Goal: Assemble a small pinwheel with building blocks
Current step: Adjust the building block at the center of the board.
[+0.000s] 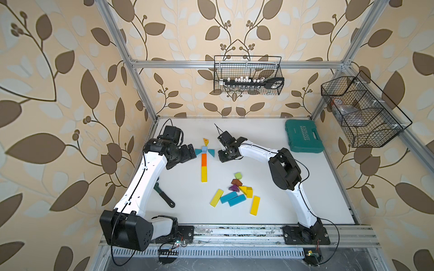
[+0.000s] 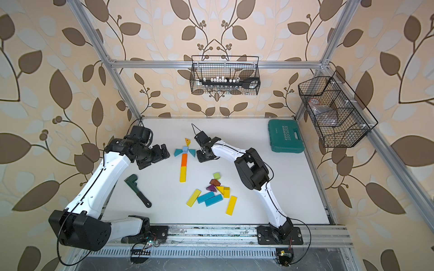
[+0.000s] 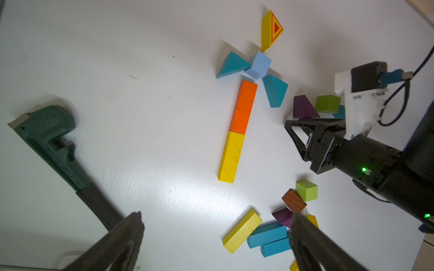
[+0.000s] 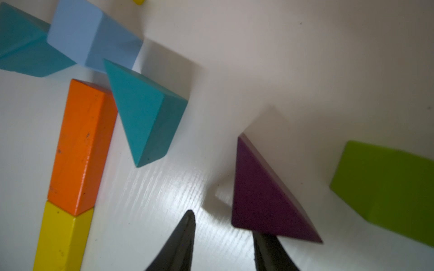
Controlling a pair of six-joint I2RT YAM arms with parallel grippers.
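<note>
In a top view, orange bar (image 1: pixel 203 160) and yellow bar (image 1: pixel 204 174) end to end mid-counter, long axis front edge to back edge, light-blue cube (image 1: pixel 204 149) at far end. Left wrist: left end effector (image 3: pixel 217 217) wide, empty. Right wrist: right end effector (image 4: pixel 223 223) narrow, empty, purple wedge (image 4: pixel 263 192) at one fingertip.

Robot lab cell, silver aluminium extrusion frame (image 1: pixel 176 63), beige leaf-patterned wallpaper panels (image 1: pixel 58 93), white tabletop (image 1: pixel 187 206); black wire baskets (image 1: pixel 220 70) on frame

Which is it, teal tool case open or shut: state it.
Shut: the teal case lies flat, lid closed with its printed logo facing up.
</note>
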